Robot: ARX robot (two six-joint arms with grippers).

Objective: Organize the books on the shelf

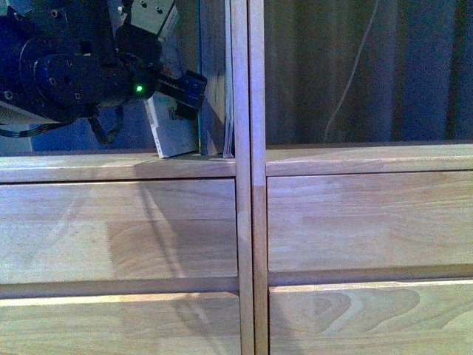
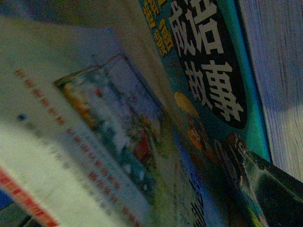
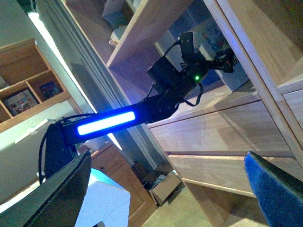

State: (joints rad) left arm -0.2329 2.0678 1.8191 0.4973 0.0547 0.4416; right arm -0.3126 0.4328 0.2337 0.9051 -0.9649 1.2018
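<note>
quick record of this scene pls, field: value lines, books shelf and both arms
shelf: light wood, two columns, drawer panels below
white softcover: left compartment, standing tilted
teal book: beside the softcover, nearer the middle divider
left pincer: in the left compartment at the books, open or shut unclear
right pincer: open, holding nothing, back from the shelf

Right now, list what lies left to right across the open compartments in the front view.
Left arm → white book → teal book → shelf divider → cable.
</note>
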